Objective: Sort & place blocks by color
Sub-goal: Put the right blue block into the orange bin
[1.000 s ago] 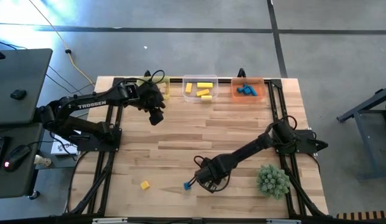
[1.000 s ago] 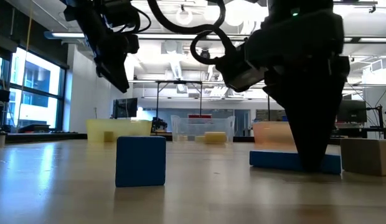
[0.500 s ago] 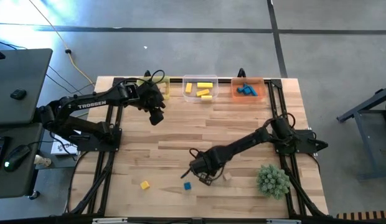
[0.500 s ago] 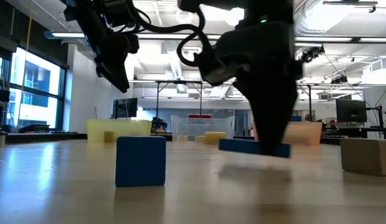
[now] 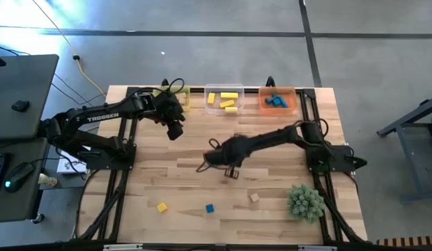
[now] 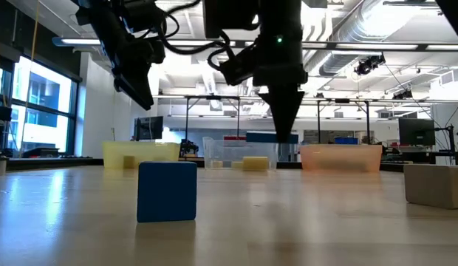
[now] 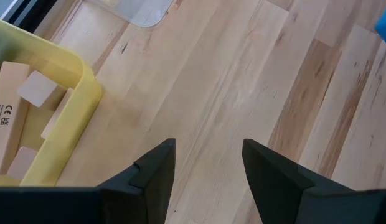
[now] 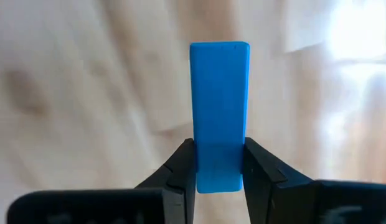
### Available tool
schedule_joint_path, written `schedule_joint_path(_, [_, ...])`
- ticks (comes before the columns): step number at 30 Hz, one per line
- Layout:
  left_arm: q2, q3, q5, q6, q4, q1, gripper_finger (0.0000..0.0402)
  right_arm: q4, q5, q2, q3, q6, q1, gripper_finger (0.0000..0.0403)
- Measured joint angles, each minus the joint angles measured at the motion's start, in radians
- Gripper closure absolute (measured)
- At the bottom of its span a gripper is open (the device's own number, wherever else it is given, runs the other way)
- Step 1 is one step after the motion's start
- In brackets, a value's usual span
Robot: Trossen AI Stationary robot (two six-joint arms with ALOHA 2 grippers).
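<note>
My right gripper (image 5: 204,166) hangs over the table's middle, shut on a blue bar (image 8: 219,93), which the low view shows as a dark strip (image 6: 272,137) under the fingers (image 6: 282,111). My left gripper (image 5: 175,129) is open and hovers in the air beside the yellow tub (image 5: 175,97), its fingers (image 7: 152,171) over bare wood. A yellow cube (image 5: 162,207), a blue cube (image 5: 210,208) and a tan cube (image 5: 254,198) rest flat on the table's near part. In the low view the blue cube (image 6: 167,192) stands nearest and the tan cube (image 6: 434,185) sits at the right. My right gripper pinches the blue bar between its two fingers at one end (image 8: 219,163), the fingers across the bar's narrow width. They come from above, pointing down. The bar is lifted clear of the table, roughly level, and the rest of it sticks out past the fingers.
Along the far edge stand the yellow tub with tan blocks (image 7: 31,106), a clear tub (image 5: 224,99) holding yellow blocks and an orange tub (image 5: 276,100) holding blue blocks. A green spiky ball (image 5: 304,201) lies at the near right. Bare wood spreads between the arms.
My right gripper has risen from the near part of the table and moved toward the far edge and a little left, staying shut. The blue bar, lying on the wood a second ago, has come up with it and hangs clear. The three cubes have stayed put.
</note>
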Motion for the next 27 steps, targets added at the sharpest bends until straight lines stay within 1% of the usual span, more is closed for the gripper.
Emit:
schedule_joint_path(4, [0.0, 0.0, 0.0, 0.0, 0.0, 0.0, 0.0227, -0.063, 0.074, -0.001, 0.013, -0.11, -0.068, 0.0334])
schedule_joint_path(12, [0.0, 0.0, 0.0, 0.0, 0.003, 0.0, 0.0227, -0.12, 0.174, -0.037, 0.01, -0.273, -0.223, 0.0334])
schedule_joint_path(18, [0.0, 0.0, -0.024, 0.0, 0.005, 0.005, 0.0227, -0.131, 0.214, -0.105, 0.01, -0.332, -0.36, 0.0334])
schedule_joint_path(22, [0.0, 0.0, -0.025, 0.0, 0.005, 0.005, 0.0227, -0.136, 0.215, -0.147, 0.01, -0.361, -0.47, 0.0334])
schedule_joint_path(27, [0.0, 0.0, -0.026, 0.0, 0.005, 0.005, 0.0227, -0.126, 0.206, -0.165, 0.01, -0.399, -0.617, 0.0334])
